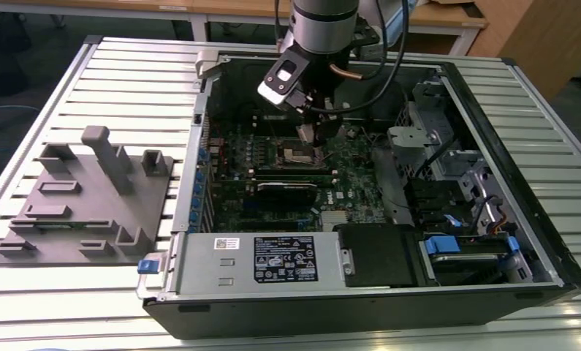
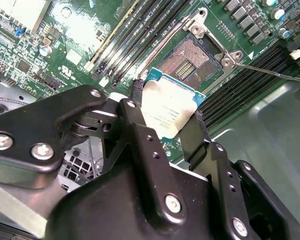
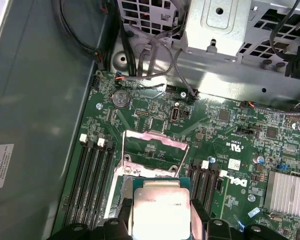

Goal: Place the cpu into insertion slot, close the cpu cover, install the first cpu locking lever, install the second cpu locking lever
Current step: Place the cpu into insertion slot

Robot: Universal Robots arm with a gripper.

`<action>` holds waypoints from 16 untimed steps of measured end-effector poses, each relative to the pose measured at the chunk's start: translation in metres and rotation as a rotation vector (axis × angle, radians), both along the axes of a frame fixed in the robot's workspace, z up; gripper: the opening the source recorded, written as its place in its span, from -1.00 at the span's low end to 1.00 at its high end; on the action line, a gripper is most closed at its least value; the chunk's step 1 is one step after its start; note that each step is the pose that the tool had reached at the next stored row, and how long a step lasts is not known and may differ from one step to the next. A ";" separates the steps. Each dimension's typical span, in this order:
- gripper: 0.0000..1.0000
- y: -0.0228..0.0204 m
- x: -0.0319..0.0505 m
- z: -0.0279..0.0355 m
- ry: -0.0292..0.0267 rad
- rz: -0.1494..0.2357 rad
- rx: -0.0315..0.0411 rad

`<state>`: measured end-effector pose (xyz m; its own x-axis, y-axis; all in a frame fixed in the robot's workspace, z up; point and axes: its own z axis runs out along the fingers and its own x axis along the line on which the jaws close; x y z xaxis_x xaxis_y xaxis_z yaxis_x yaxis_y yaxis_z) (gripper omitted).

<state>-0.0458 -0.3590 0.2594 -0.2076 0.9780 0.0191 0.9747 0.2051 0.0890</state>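
The black two-finger gripper is clamped on the small, flat, square cpu with its silvery-tan metal top, gripping two opposite edges. It holds the cpu above the small, square, dark insertion slot, whose pin field lies bare. The thin silver cpu cover is swung open. The slot and cover sit on the green motherboard inside the open black computer case.

The cpu is cut off by the picture's edge in the first wrist view; in the second wrist view the fingers of the gripper hide two of its sides, and it covers a corner of the insertion slot; in the exterior view it is too small to tell.
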 end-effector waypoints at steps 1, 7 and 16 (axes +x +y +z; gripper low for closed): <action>0.08 0.0000 0.0000 0.0000 0.0000 0.000 0.0000; 0.08 0.0001 0.0000 -0.0004 -0.0001 -0.034 0.0001; 0.08 0.0000 0.0000 -0.0021 0.0000 -0.197 0.0000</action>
